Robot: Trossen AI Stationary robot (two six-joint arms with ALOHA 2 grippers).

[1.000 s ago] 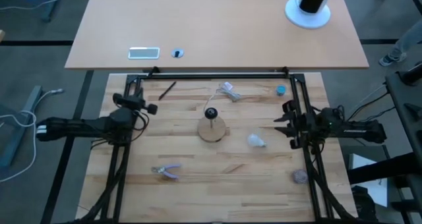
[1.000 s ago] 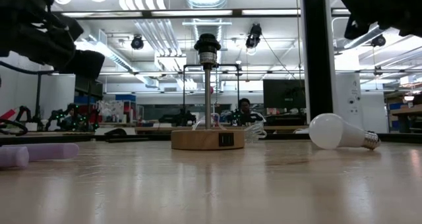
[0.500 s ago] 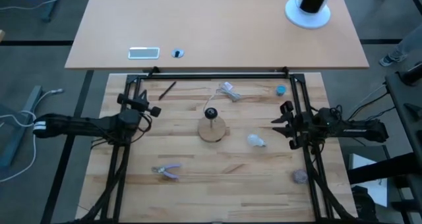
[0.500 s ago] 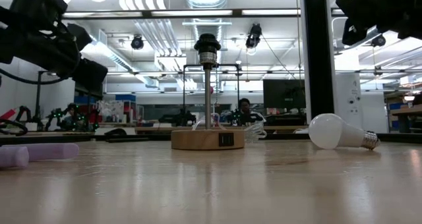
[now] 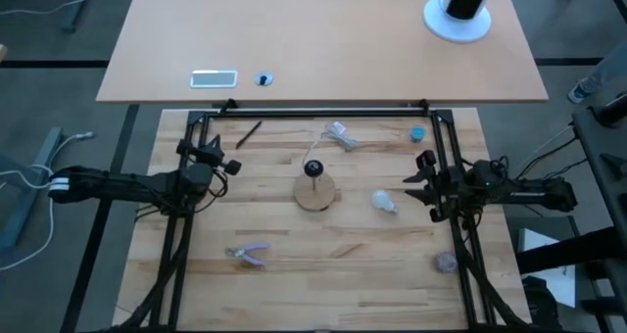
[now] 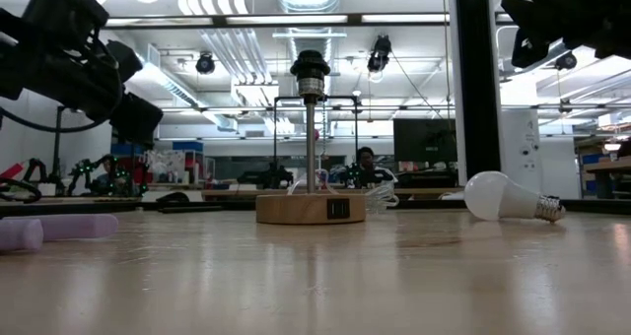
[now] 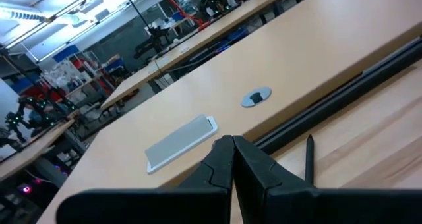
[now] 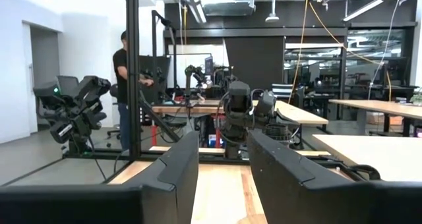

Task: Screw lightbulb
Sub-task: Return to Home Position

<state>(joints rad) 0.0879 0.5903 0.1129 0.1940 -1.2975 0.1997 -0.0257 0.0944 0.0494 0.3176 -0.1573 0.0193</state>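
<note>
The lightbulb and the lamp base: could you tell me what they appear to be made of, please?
The lightbulb looks like frosted white glass or plastic, with a silvery, metal-looking screw end. The lamp base looks like pale unpainted wood.

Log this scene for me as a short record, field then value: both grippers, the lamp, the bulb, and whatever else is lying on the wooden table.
left gripper: shut, empty, raised at the left side of the table
right gripper: open, empty, raised at the right side
lamp: wooden base mid-table, socket empty
lightbulb: lying on its side on the table, between lamp and right gripper, touching neither
other items: pliers, coiled lamp cord, greyish ball
</note>
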